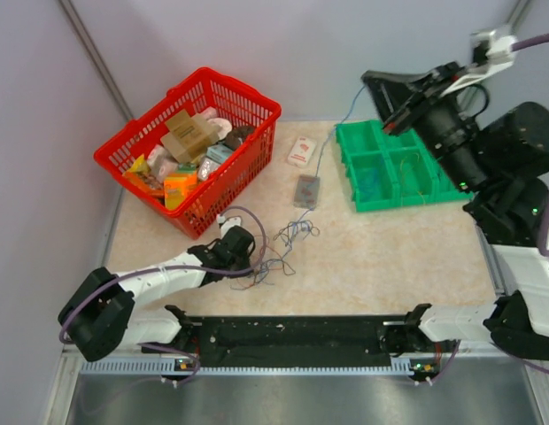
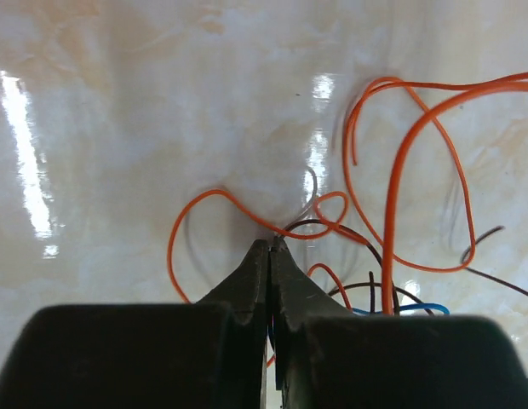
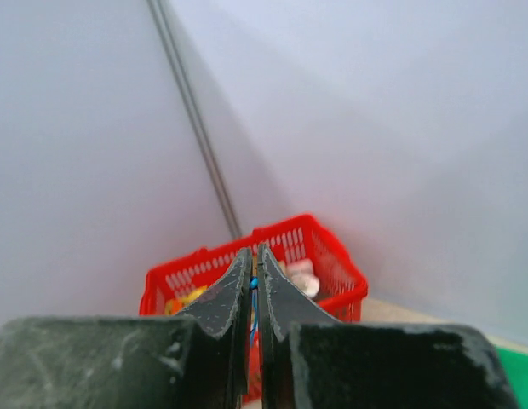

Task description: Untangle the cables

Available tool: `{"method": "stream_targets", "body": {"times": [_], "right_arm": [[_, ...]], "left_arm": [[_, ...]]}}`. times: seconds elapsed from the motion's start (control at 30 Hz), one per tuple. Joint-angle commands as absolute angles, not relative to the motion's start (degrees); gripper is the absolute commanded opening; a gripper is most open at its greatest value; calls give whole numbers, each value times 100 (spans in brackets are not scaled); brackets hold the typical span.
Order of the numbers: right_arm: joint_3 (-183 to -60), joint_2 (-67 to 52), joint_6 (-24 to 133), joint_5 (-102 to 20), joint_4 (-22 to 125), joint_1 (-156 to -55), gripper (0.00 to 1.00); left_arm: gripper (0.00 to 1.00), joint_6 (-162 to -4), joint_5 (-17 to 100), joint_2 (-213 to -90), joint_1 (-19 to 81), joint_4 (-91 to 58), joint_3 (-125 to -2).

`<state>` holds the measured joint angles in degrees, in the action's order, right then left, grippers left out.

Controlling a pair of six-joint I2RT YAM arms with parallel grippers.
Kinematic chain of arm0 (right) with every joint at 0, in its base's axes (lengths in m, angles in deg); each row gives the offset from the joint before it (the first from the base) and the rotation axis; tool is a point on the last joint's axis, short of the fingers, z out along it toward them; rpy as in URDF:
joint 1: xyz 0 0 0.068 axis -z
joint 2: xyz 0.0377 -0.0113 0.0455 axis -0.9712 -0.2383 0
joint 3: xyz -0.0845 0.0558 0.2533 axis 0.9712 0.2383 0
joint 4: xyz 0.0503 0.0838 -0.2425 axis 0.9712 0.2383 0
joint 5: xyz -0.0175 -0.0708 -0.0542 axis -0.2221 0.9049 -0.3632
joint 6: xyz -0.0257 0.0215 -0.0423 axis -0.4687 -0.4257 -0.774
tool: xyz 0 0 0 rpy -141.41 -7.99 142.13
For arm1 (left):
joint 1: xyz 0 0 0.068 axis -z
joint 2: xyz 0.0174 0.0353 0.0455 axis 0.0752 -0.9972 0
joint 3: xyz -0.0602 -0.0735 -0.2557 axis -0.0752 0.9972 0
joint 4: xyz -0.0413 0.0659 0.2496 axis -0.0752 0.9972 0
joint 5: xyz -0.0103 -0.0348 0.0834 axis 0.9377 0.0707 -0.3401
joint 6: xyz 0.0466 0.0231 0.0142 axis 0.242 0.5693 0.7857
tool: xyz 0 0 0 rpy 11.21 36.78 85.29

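Note:
The cables [image 1: 279, 248] lie as a loose tangle of orange, dark and blue strands on the table just right of my left gripper [image 1: 246, 246]. In the left wrist view that gripper [image 2: 271, 245] is shut at table level. An orange cable [image 2: 400, 196] and a dark one run to its tips, and the orange strand looks pinched there. My right gripper [image 1: 368, 82] is raised high at the back right. It [image 3: 255, 256] is shut on a thin blue cable [image 3: 254, 290], which hangs down [image 1: 332, 142] toward the table.
A red basket [image 1: 257, 142] full of packets stands at the back left. A green compartment tray [image 1: 359, 190] with a few wires in it sits back right. A white packet [image 1: 301, 151] and a small grey box [image 1: 306, 190] lie between them.

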<state>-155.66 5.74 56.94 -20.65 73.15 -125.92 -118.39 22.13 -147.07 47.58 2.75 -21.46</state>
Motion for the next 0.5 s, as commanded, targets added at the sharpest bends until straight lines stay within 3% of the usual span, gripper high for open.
{"method": "stream_targets", "body": {"times": [0.0, 0.23, 0.4, 0.47], "right_arm": [[-16849, 325, 5094, -1440, 7660, -12596, 0], [-18336, -89, 4268, -1115, 7301, -12587, 0], [-18179, -141, 3381, -264, 6956, -12587, 0], [-17575, 103, 3396, -95, 6965, -12596, 0]], "left_arm": [[0, -11817, 2068, -14349, 4519, 365, -1918], [0, -11817, 2059, -13979, 4167, 523, -1874], [0, -11879, 1953, -13611, 4017, 628, -1812], [0, -11835, 1988, -13461, 3964, 655, -1812]]}}
